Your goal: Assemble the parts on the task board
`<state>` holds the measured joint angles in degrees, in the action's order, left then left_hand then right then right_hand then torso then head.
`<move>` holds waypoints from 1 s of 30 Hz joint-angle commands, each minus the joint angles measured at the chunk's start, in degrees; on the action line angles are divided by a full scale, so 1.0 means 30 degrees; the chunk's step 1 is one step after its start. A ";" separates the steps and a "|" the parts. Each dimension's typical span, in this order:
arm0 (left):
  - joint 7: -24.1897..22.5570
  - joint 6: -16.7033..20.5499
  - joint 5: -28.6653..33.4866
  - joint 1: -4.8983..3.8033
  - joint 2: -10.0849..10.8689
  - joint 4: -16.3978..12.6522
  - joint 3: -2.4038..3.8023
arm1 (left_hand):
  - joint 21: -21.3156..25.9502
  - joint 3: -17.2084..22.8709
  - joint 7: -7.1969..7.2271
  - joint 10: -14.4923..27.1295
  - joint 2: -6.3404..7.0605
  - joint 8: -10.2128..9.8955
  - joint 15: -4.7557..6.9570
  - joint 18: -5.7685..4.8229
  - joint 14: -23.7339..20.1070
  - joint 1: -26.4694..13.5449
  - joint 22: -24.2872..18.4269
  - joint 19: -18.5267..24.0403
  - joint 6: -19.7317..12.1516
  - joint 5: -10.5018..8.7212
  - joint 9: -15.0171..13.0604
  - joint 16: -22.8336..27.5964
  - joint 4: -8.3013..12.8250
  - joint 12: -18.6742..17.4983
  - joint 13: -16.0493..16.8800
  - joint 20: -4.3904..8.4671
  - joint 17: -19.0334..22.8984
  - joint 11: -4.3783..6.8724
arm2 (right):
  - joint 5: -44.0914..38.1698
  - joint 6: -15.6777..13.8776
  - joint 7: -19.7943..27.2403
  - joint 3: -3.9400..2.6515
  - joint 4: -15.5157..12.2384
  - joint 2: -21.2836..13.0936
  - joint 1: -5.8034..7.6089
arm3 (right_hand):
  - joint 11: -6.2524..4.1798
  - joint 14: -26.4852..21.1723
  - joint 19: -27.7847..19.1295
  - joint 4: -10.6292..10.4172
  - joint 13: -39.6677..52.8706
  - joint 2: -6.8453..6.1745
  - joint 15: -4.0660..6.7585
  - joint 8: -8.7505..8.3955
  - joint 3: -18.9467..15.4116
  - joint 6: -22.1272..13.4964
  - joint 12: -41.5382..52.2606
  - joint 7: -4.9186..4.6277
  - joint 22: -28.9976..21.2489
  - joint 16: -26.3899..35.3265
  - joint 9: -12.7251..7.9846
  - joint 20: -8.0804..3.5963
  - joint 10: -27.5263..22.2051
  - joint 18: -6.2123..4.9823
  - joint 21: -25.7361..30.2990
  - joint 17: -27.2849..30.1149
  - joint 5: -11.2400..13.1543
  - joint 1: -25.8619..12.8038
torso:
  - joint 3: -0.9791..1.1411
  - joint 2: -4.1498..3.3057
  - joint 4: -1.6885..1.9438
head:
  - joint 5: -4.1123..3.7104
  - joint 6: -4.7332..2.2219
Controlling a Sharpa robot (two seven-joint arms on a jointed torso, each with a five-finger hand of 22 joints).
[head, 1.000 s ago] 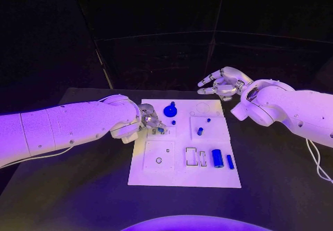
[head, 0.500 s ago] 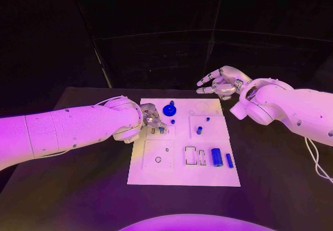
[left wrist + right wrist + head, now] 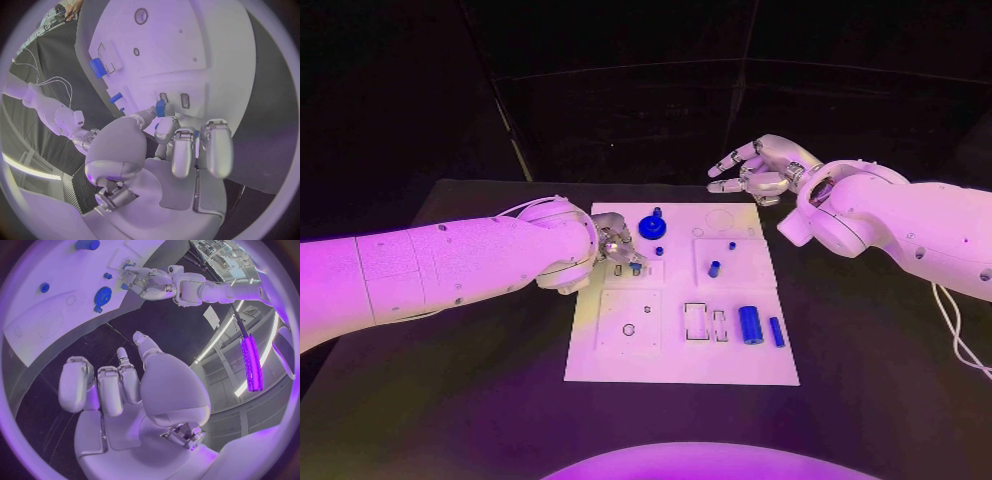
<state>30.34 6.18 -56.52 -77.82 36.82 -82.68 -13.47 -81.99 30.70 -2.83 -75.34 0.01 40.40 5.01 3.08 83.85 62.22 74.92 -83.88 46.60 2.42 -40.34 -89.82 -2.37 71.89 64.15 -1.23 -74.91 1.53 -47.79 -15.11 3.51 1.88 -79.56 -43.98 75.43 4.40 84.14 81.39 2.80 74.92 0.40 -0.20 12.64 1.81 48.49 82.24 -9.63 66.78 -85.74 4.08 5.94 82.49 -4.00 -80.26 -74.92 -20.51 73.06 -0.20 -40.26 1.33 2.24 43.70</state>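
Observation:
The white task board (image 3: pixel 682 350) lies mid-table. My left hand (image 3: pixel 613 244) hovers over the board's left side, near two small slots (image 3: pixel 185 101). It pinches a small blue part (image 3: pixel 160 107) between thumb and fingertip. On the board stand a blue gear (image 3: pixel 652 229), a small blue peg (image 3: pixel 659 252) and a short blue piece (image 3: pixel 714 269). A blue cylinder (image 3: pixel 750 326) and a thin blue bar (image 3: pixel 777 333) lie near its right edge. My right hand (image 3: pixel 762 170) is raised beyond the board's far right corner, fingers apart and holding nothing.
The board has rectangular cut-outs (image 3: pixel 697 323) in the middle and a small round hole (image 3: pixel 629 331) in its near left panel. Black table (image 3: pixel 459 400) surrounds the board on all sides. A white cable (image 3: pixel 956 340) trails under my right arm.

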 commanded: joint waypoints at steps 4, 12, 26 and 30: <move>0.0279 -0.0952 -0.0326 0.0039 0.0007 0.0032 -0.0042 | -0.0029 0.2101 0.0125 -0.0086 -0.0160 0.0062 0.0117 -0.0147 0.2051 0.0039 0.0643 -0.0840 0.0030 0.0123 -0.0012 -0.0058 0.2017 -0.0063 -0.0001 0.0159 -0.5030 0.0081 | -0.0116 0.0156 0.0112 -0.0014 0.0031 0.0034 0.0038 | 0.0003 0.1295 -0.0002 0.0033 0.1631 0.0080 0.0143 0.0130 -0.0123 -0.0078 -0.0089 0.0035 -0.0009 0.0052 -0.0018 -0.0103 -0.0080 -0.0118 0.0116 -0.2098 -0.0099 -0.0116 | -0.0002 -0.0002 -0.0002 | 0.0023 0.0089; 0.0440 -0.1298 -0.0325 0.0046 0.0039 -0.0089 -0.0041 | -0.0038 0.2117 0.0125 -0.0114 -0.0157 0.0063 0.0117 -0.0150 0.2051 0.0043 0.0658 -0.0845 0.0029 0.0124 -0.0017 -0.0058 0.2023 -0.0030 0.0046 0.0159 -0.5030 0.0081 | -0.0122 0.0184 0.0118 -0.0014 0.0061 0.0052 0.0037 | 0.0003 0.1295 -0.0002 0.0033 0.1631 0.0080 0.0143 0.0130 -0.0123 -0.0078 -0.0089 0.0035 -0.0009 0.0052 -0.0018 -0.0103 -0.0080 -0.0118 0.0116 -0.2098 -0.0099 -0.0116 | -0.0011 0.0012 0.0008 | 0.0018 0.0077; 0.0573 -0.1427 -0.0325 0.0064 0.0192 -0.0270 -0.0040 | -0.0048 0.2207 0.0124 -0.0145 -0.0160 0.0081 0.0117 -0.0154 0.2051 0.0052 0.0676 -0.0852 0.0041 0.0124 -0.0049 -0.0058 0.2041 -0.0005 0.0078 0.0160 -0.5030 0.0082 | -0.0125 0.0221 0.0144 -0.0013 0.0132 0.0124 0.0033 | 0.0003 0.1295 -0.0002 0.0033 0.1631 0.0080 0.0143 0.0130 -0.0123 -0.0078 -0.0089 0.0035 -0.0009 0.0052 -0.0018 -0.0103 -0.0080 -0.0118 0.0116 -0.2098 -0.0099 -0.0116 | -0.0012 0.0003 -0.0002 | 0.0049 0.0131; 0.0595 -0.1459 -0.0325 0.0064 0.0173 -0.0266 -0.0040 | -0.0048 0.2207 0.0124 -0.0145 -0.0160 0.0081 0.0117 -0.0154 0.2051 0.0052 0.0676 -0.0852 0.0041 0.0124 -0.0049 -0.0058 0.2041 -0.0005 0.0078 0.0160 -0.5030 0.0082 | -0.0125 0.0248 0.0156 -0.0012 0.0154 0.0156 0.0032 | 0.0003 0.1295 -0.0002 0.0033 0.1631 0.0080 0.0143 0.0130 -0.0123 -0.0078 -0.0089 0.0035 -0.0009 0.0052 -0.0018 -0.0103 -0.0080 -0.0118 0.0116 -0.2098 -0.0099 -0.0116 | -0.0010 0.0010 0.0006 | 0.0046 0.0151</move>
<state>31.14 3.33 -56.94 -77.82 37.34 -83.48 -13.40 -81.99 30.94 -2.79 -75.56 -0.05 40.46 5.01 3.09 83.85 62.28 74.92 -84.08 46.69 2.65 -40.62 -89.82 -2.44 71.89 64.31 -1.03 -74.91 1.74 -48.05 -14.86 3.53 1.88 -79.13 -43.57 75.42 4.40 84.14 81.39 2.80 74.92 0.40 -0.20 12.64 1.81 48.50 82.24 -9.63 66.79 -85.74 4.08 5.94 82.49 -3.99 -80.27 -74.91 -20.52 73.06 -0.24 -40.23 1.37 2.37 44.12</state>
